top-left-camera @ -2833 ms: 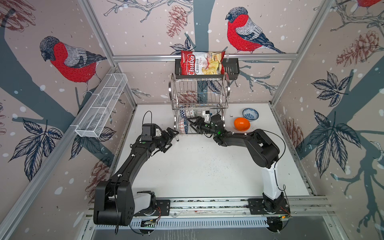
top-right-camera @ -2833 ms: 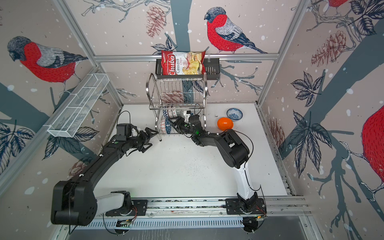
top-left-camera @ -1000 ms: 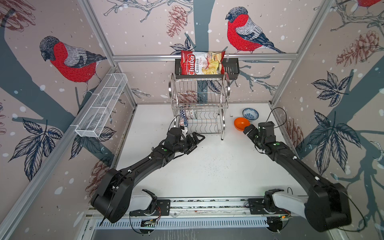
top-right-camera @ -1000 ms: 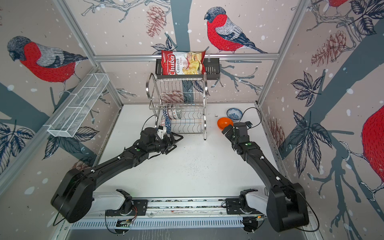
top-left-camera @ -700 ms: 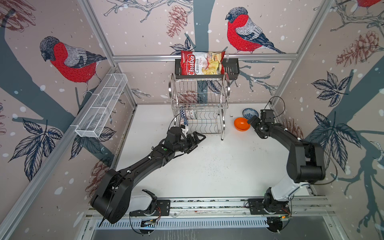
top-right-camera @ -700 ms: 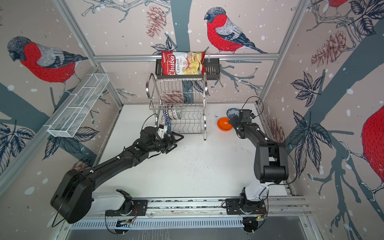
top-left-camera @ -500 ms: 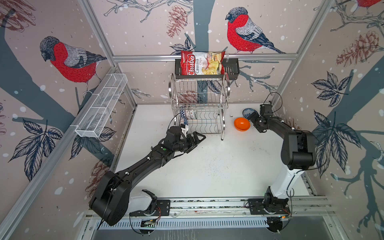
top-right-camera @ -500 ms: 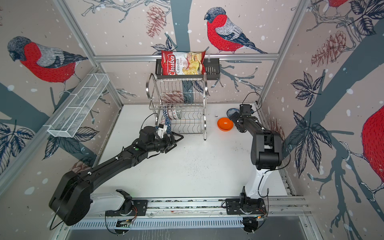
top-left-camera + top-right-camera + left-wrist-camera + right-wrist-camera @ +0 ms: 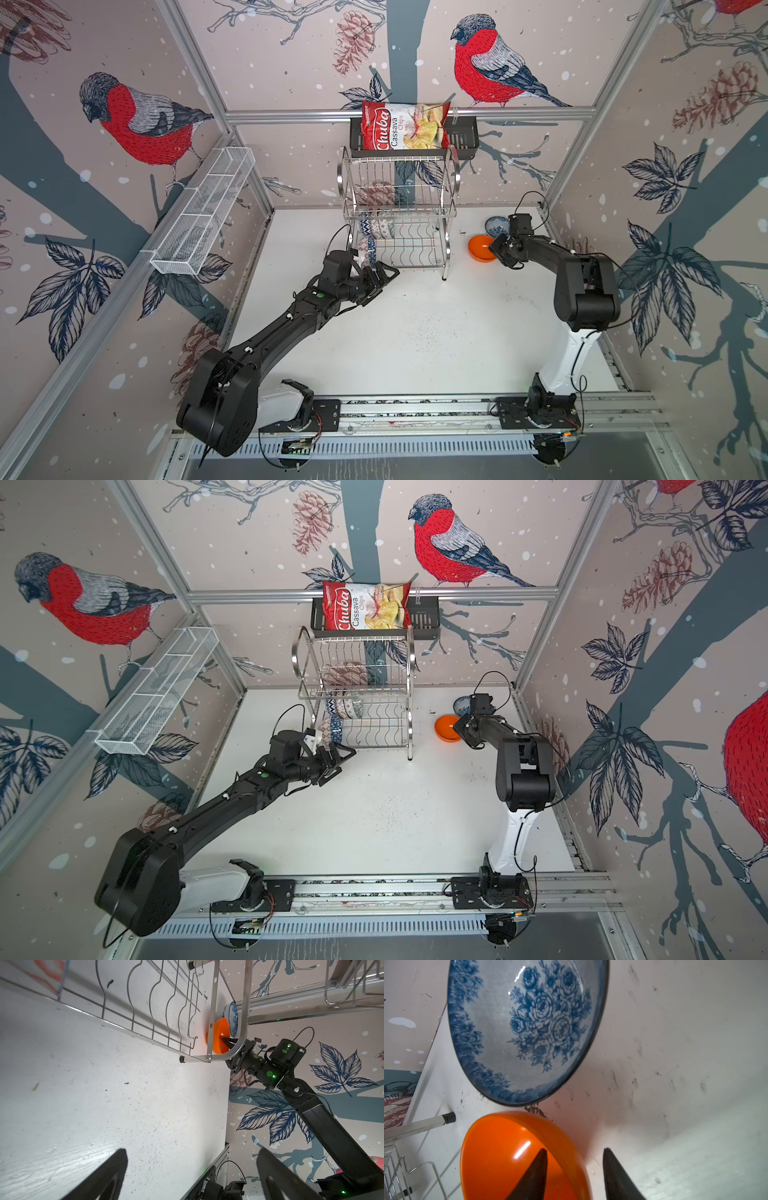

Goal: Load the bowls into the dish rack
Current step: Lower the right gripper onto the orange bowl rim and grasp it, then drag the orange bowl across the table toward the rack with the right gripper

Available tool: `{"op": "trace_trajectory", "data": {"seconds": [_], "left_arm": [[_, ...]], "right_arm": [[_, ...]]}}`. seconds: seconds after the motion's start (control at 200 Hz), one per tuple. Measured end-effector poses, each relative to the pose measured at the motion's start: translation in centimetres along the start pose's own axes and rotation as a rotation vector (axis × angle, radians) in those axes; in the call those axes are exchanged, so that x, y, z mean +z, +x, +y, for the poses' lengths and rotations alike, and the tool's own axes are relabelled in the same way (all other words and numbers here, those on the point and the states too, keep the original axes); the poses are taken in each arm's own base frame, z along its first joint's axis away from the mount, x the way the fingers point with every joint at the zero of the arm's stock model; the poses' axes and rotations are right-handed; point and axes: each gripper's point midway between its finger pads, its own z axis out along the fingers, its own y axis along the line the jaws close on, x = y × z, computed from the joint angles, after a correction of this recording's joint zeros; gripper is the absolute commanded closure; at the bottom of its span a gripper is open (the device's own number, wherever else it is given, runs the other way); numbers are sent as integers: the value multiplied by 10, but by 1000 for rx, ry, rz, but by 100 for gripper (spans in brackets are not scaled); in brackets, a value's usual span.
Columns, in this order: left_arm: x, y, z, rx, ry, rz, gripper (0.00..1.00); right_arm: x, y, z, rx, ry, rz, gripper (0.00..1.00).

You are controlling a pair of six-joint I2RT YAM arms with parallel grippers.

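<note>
Gone from the front of the dish rack (image 9: 401,216), the right gripper (image 9: 574,1149) now straddles the rim of the orange bowl (image 9: 477,249) at the rack's 3 o'clock, jaws narrowed, outer finger clear of its wall. The left gripper (image 9: 384,276) hovers wide and empty at the rack's 7 o'clock.

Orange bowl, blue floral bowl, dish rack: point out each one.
orange bowl (image 9: 500,1147): right wrist view, on its inner wall.
blue floral bowl (image 9: 544,1018): right wrist view, on the painted centre.
dish rack (image 9: 246,991): left wrist view, on its arched end frame.
</note>
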Motion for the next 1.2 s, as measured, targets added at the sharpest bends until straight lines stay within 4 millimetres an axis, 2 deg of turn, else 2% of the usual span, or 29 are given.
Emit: {"op": "trace_trajectory", "data": {"seconds": [0.07,0.155,0.325,0.47,0.655,0.795,1.091,1.201], "left_arm": [[0,-2,-3,3,5,-4,3],[0,-2,-3,2,4,-4,3],[-2,-1,-2,-7,2,-7,3],[-7,0,-4,-5,3,-16,3],[-9,-1,-2,-9,-11,-24,3],[-10,-3,-1,-12,-12,-30,3],[-15,-16,7,-41,-16,-55,3],[-19,-24,14,-57,-19,-73,3]], "right_arm": [[0,2,-2,1,4,6,75],[0,3,-2,2,3,8,80],[-8,9,-6,3,-3,17,96],[-21,19,-9,-4,-11,23,98],[-50,40,-1,-42,-55,15,98],[-75,73,6,-103,-91,24,98],[-114,180,14,-332,-134,102,98],[-121,216,27,-426,-165,137,98]]}}
